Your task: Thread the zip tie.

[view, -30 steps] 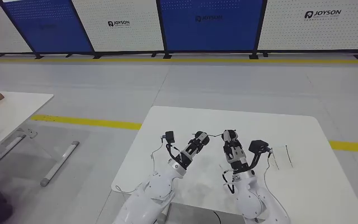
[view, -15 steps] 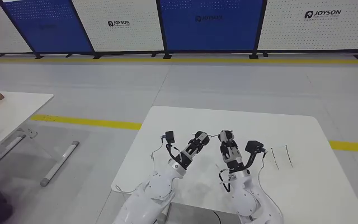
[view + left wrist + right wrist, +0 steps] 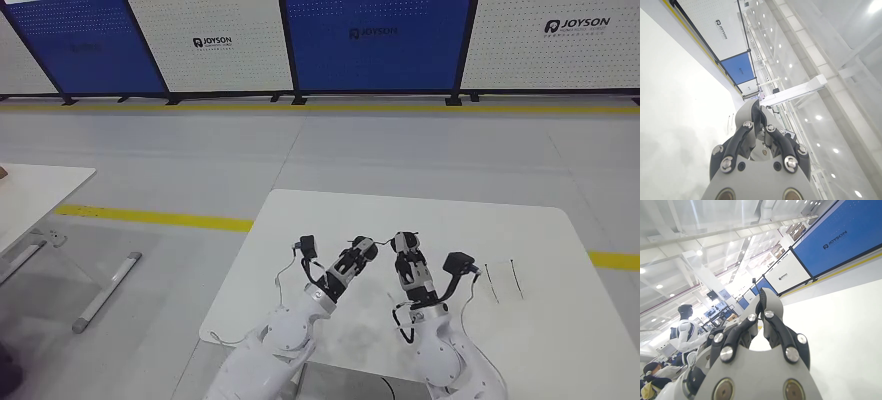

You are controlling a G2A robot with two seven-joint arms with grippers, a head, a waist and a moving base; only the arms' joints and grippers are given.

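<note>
Left claw (image 3: 757,105): pressed shut on a thin black plastic zip tie (image 3: 754,280). In the left wrist view the strap is only a fine dark line between the pads, and the pads hide whatever reaches past the tips.
Right claw (image 3: 762,292): pinched shut on the same tie. The small square head pokes out just beyond the tips, and the strap behind it disappears between the pads.
Tie between the claws: held above the desk, with the two claws close together and tip toward tip. From above the strap is too thin to trace, and I cannot tell whether its tail has entered the head.
Spare ties (image 3: 728,125): two more thin black zip ties lie flat, side by side, on the desk out beyond the right arm, well apart from both claws.
Desk (image 3: 330,215): white and flat; the arms cover its near edge.
</note>
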